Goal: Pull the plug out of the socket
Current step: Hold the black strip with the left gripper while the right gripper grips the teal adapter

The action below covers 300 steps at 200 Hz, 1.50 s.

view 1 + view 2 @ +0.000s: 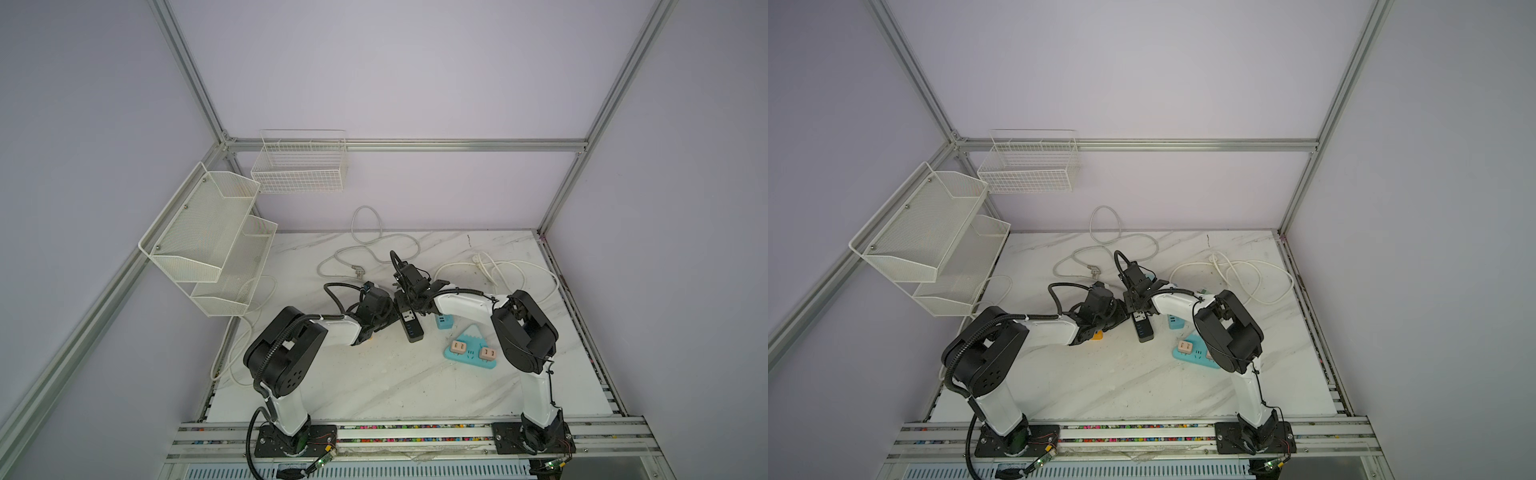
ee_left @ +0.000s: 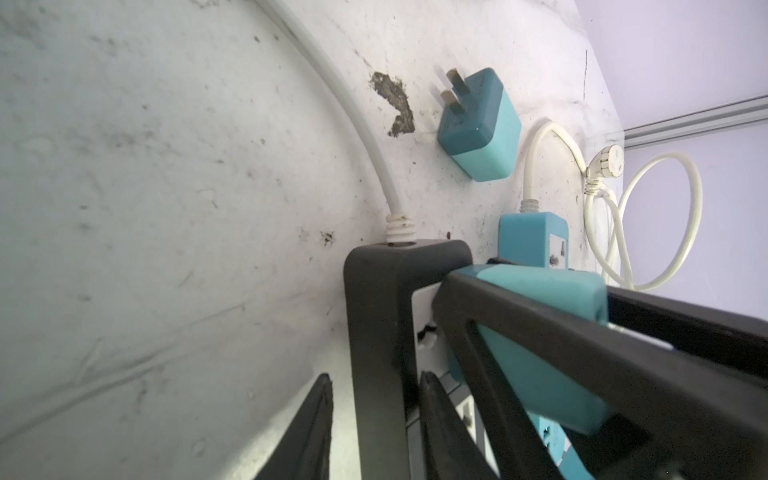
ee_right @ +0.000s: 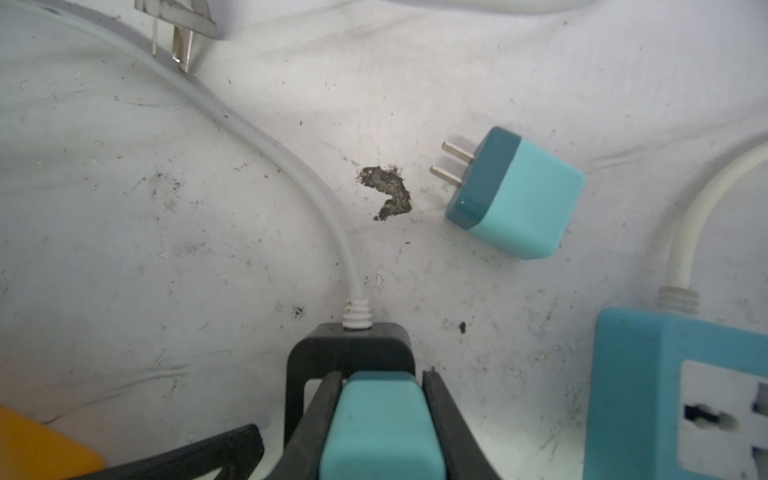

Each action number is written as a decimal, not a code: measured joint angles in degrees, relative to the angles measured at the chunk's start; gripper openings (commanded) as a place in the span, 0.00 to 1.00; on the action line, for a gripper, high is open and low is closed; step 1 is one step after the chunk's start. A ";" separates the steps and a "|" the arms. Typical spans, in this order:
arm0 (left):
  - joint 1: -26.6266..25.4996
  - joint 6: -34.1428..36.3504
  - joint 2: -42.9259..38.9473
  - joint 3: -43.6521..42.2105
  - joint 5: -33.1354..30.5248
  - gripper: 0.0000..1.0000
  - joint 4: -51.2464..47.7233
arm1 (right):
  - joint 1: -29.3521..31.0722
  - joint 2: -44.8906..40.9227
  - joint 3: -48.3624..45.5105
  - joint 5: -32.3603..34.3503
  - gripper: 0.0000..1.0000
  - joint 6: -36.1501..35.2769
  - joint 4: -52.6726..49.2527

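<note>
The socket is a black power strip [image 1: 409, 322] [image 1: 1142, 326] lying mid-table, with a white cord leaving its far end [image 3: 349, 345]. A teal plug [image 3: 382, 424] [image 2: 540, 291] stands in its far outlet. My right gripper [image 3: 382, 376] [image 1: 405, 299] is shut on this plug, one finger on each side. From the left, my left gripper [image 2: 376, 376] [image 1: 390, 316] straddles the strip's side wall [image 2: 374, 311]. One finger is outside over the table and one inside over the strip's face. A thin gap shows beside the outer finger, so it reads as open.
A loose teal plug [image 3: 523, 199] lies beyond the strip. A blue socket block [image 3: 673, 395] sits to the right, and a teal strip [image 1: 469, 353] carries two pink plugs. White cords [image 1: 498, 270] coil at the back, and an orange object [image 3: 37, 449] lies on the left. Wire baskets [image 1: 208, 237] hang on the left wall.
</note>
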 measured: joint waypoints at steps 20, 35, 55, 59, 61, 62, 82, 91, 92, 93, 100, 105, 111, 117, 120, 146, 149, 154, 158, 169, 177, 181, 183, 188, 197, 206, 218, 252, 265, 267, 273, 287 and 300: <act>-0.22 -0.42 0.00 0.00 -0.72 0.34 0.00 | 0.02 0.59 1.25 0.28 0.12 0.00 -1.66; -0.31 -1.11 0.00 0.00 -1.51 0.34 0.00 | 0.04 0.96 1.95 0.52 0.12 0.09 -2.27; -0.52 -1.33 0.00 0.00 -2.34 0.33 -0.04 | 0.02 1.09 2.27 0.55 0.12 0.44 -2.82; -0.55 -1.40 0.00 0.00 -2.45 0.33 -0.04 | 0.00 1.09 2.27 0.50 0.12 0.46 -2.82; -0.57 -1.40 0.00 0.00 -2.51 0.33 -0.04 | 0.00 1.09 2.27 0.48 0.12 0.48 -2.82; -0.57 -1.40 0.00 0.00 -2.54 0.33 -0.04 | 0.00 1.09 2.27 0.48 0.12 0.50 -2.82; -0.81 -1.64 0.00 0.00 -2.93 0.33 -0.02 | -0.33 1.09 2.27 -0.04 0.11 0.98 -2.82; -0.96 -1.64 0.00 0.00 -2.95 0.33 -0.02 | -0.42 1.09 2.27 -0.20 0.11 1.25 -2.82; -0.96 -1.64 0.00 0.00 -2.95 0.33 -0.02 | -0.42 1.09 2.27 -0.20 0.11 1.25 -2.82; -0.98 -1.64 0.00 0.00 -2.93 0.33 -0.02 | -0.44 1.09 2.27 -0.20 0.11 1.27 -2.82; -1.01 -1.64 0.04 0.00 -2.78 0.34 0.17 | -0.44 1.09 2.27 -0.22 0.11 1.33 -2.82; -1.01 -1.64 0.15 0.00 -2.54 0.34 0.50 | -0.44 1.09 2.27 -0.20 0.11 1.33 -2.82; -1.01 -1.66 0.28 0.00 -2.19 0.34 0.87 | -0.44 1.09 2.27 -0.11 0.11 1.36 -2.80; -1.01 -1.73 0.48 0.00 -1.75 0.34 1.31 | -0.48 1.09 2.27 -0.02 0.11 1.38 -2.78; -1.01 -1.81 0.55 0.00 -1.51 0.34 1.49 | -0.48 1.09 2.27 0.09 0.11 1.44 -2.78; -1.64 -2.23 0.70 0.00 0.13 0.33 2.01 | -0.42 1.09 2.21 0.17 0.11 1.84 -2.23; -1.68 -2.23 0.70 0.00 0.11 0.33 1.97 | -0.42 1.09 2.14 0.15 0.11 1.92 -2.14; -1.70 -2.23 0.70 0.00 0.11 0.33 1.90 | -0.42 1.09 1.97 0.11 0.11 2.03 -1.92; -1.70 -2.23 0.70 0.00 0.09 0.33 1.88 | -0.44 1.07 1.81 0.11 0.11 2.16 -1.68; -1.70 -2.51 0.70 0.00 0.07 0.32 1.92 | -0.55 1.01 1.46 -0.20 0.11 2.32 -0.96; -1.73 -2.67 0.74 0.00 0.13 0.32 2.01 | -0.87 0.81 1.03 -0.94 0.11 2.45 -0.13; -1.75 -2.69 0.81 0.00 0.15 0.32 2.12 | -1.07 0.68 0.74 -1.36 0.10 2.49 0.24; -1.77 -2.69 0.81 0.00 0.17 0.31 2.16 | -1.11 0.59 0.63 -1.57 0.10 2.54 0.39; -1.84 -2.69 0.87 0.00 0.15 0.32 2.29 | -1.42 0.44 0.33 -2.12 0.10 2.62 0.70; -2.03 -2.71 0.94 0.00 0.09 0.31 2.49 | -1.73 0.15 -0.13 -2.91 0.10 2.82 1.20; -2.14 -2.69 0.94 0.00 0.02 0.31 2.56 | -1.95 -0.02 -0.44 -3.21 0.10 2.95 1.60; -2.21 -2.69 0.94 0.00 -0.04 0.31 2.51 | -1.84 -0.07 -0.63 -3.30 0.10 3.02 1.92; -2.25 -2.71 0.94 0.02 -0.24 0.28 2.14 | -0.94 -0.04 -0.61 -1.36 0.09 2.99 1.97; -2.32 -2.69 0.94 0.02 -0.50 0.27 2.10 | -0.83 -0.04 -0.61 -0.96 0.09 3.02 1.95; -2.32 -2.69 0.94 0.02 -0.52 0.27 2.10 | -0.81 -0.04 -0.61 -0.87 0.09 3.02 1.95; -2.34 -2.69 0.94 0.02 -0.59 0.27 2.12 | -0.76 -0.04 -0.61 -0.63 0.09 3.04 1.92; -2.34 -2.69 0.94 0.02 -0.74 0.26 2.14 | -0.72 -0.04 -0.52 -0.44 0.09 3.17 1.75; -2.36 -2.69 0.94 0.02 -0.83 0.25 2.16 | -0.72 -0.04 -0.52 -0.39 0.09 3.26 1.64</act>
